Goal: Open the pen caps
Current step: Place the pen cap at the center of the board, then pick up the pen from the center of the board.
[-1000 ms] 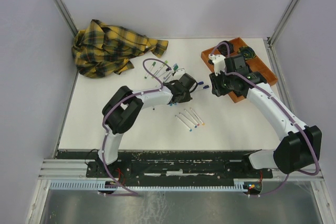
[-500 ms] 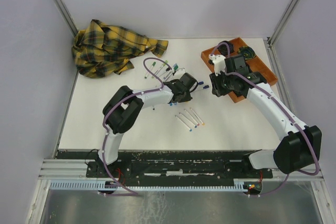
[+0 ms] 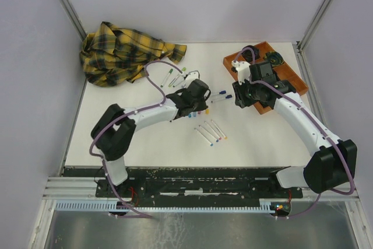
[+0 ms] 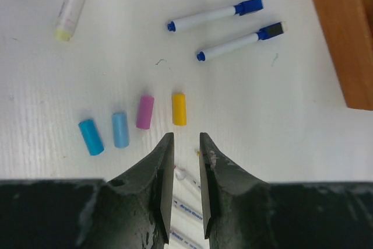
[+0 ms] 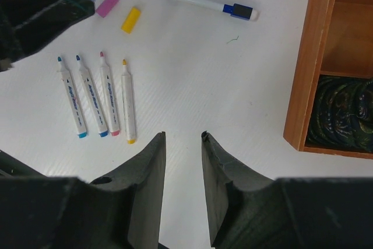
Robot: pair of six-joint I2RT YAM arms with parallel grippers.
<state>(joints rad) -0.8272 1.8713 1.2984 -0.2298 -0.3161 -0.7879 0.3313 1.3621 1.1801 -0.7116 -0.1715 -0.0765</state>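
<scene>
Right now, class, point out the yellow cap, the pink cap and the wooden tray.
yellow cap [image 4: 179,109], left wrist view, middle of its side.
pink cap [image 4: 144,112], left wrist view, middle of its side.
wooden tray [image 5: 300,68], right wrist view, on its outer wall.

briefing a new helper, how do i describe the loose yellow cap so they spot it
Find the wooden tray on the table's right; left of it lie two blue-capped pens, and toward the near edge a row of four loose caps. The yellow cap ends that row on the tray side, beside the pink cap, the only yellow one.
</scene>
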